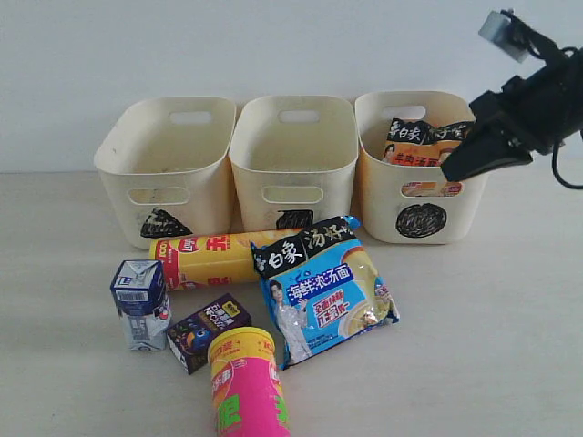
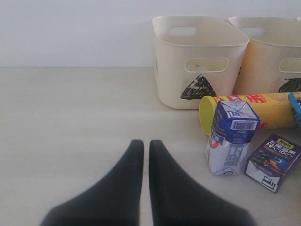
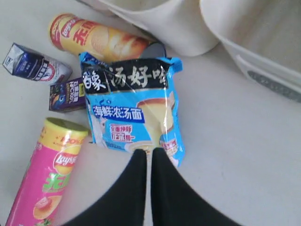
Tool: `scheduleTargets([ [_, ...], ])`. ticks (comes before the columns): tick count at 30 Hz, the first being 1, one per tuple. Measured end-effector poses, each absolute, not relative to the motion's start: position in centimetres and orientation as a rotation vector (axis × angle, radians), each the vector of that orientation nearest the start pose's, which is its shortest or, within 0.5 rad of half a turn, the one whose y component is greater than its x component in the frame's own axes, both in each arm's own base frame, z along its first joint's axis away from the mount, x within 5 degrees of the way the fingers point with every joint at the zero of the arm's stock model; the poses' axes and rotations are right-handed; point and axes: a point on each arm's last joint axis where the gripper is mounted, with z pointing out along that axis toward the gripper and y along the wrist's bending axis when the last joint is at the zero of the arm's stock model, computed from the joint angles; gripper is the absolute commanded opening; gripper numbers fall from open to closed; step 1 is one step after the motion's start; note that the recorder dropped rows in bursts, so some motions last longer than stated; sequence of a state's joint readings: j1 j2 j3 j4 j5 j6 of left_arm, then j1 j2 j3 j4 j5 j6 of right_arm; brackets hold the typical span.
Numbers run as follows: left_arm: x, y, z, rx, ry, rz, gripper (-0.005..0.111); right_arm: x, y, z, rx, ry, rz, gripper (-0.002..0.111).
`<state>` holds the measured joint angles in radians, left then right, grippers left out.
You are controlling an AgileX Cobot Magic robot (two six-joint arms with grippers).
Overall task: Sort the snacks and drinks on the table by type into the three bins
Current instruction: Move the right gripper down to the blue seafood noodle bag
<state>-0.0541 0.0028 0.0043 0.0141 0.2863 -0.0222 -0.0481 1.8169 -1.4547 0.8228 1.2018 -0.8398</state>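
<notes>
Sorting scene, read from left to right. The left gripper [image 2: 142, 147] sits low over the table [image 1: 510, 319], its black tapered jaws pressed together on nothing. It faces the triangle bin [image 1: 164, 168], a cream plastic tub with rounded corners and cut-out handles, which appears empty.

In front of that bin stands the blue-and-white carton [image 1: 141, 303], gable-topped and upright. Just beside it lies the purple box [image 1: 208, 331], a small rectangular carton. These two drinks are the items nearest the left arm.

Behind them the yellow-orange tube [image 1: 205, 258], a smooth cylinder, lies on its side parallel to the bin fronts. The pink tube [image 1: 246, 382] lies nearer the camera with its yellow lid toward the bins. The square bin [image 1: 293, 159] also appears empty.

The blue noodle packet [image 1: 326, 287], a flat, glossy, crinkled film pouch, lies face up. Its black-banded end touches the yellow-orange tube, and its long axis runs from the bins toward the near table edge, slightly slanted.

The circle bin [image 1: 419, 173] already holds the orange noodle packet [image 1: 414, 141].

The right gripper [image 1: 451, 168] hangs above that bin's rim, closed and empty. The blue packet lies below it and to the left, so the right arm is judged the nearer one. The likely next move is a descent across the packet's short width.
</notes>
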Motion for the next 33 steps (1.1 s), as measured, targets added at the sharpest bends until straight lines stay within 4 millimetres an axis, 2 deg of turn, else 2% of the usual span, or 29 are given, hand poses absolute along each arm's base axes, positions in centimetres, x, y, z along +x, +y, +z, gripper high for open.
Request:
scheduleTargets([
  [5,5.5,-0.3,18.6,0.037,1.777,-0.042,0.004,34.7,5.0,22.5,-0.707,2.509,1.03,0.0],
  [9,5.5,-0.3,18.6,0.037,1.777,-0.042,0.004,33.2,5.4,20.4,-0.739,2.473,1.104,0.0],
  [14,5.5,-0.3,18.6,0.037,1.777,-0.042,0.004,33.7,6.3,18.2,-0.748,2.475,1.111,0.002],
  [15,5.5,-0.3,18.6,0.037,1.777,-0.042,0.004,33.8,6.6,17.8,-0.749,2.478,1.101,0.006],
  [17,5.5,-0.3,18.6,0.037,1.777,-0.042,0.004,34.1,7.3,16.9,-0.755,2.481,1.081,0.021],
  [18,5.5,-0.3,18.6,0.037,1.777,-0.042,0.004,34.3,7.7,16.5,-0.76,2.478,1.07,0.032],
  [19,5.5,-0.3,18.6,0.037,1.777,-0.042,0.004,34.4,8.1,16.1,-0.765,2.476,1.058,0.061],
  [20,5.5,-0.3,18.6,0.037,1.777,-0.042,0.004,34.7,8.4,15.6,-0.765,2.477,1.025,0.075],
  [22,5.5,-0.3,18.6,0.037,1.777,-0.042,0.004,35.0,8.4,15.4,-0.749,2.472,0.969,0.089],
  [27,5.5,-0.3,18.6,0.037,1.777,-0.042,0.004,35.9,8.2,15.2,-0.658,2.455,0.877,0.086],
  [33,5.5,-0.3,18.6,0.037,1.777,-0.042,0.004,36.4,8.6,13.9,-0.665,2.433,0.891,0.086],
])
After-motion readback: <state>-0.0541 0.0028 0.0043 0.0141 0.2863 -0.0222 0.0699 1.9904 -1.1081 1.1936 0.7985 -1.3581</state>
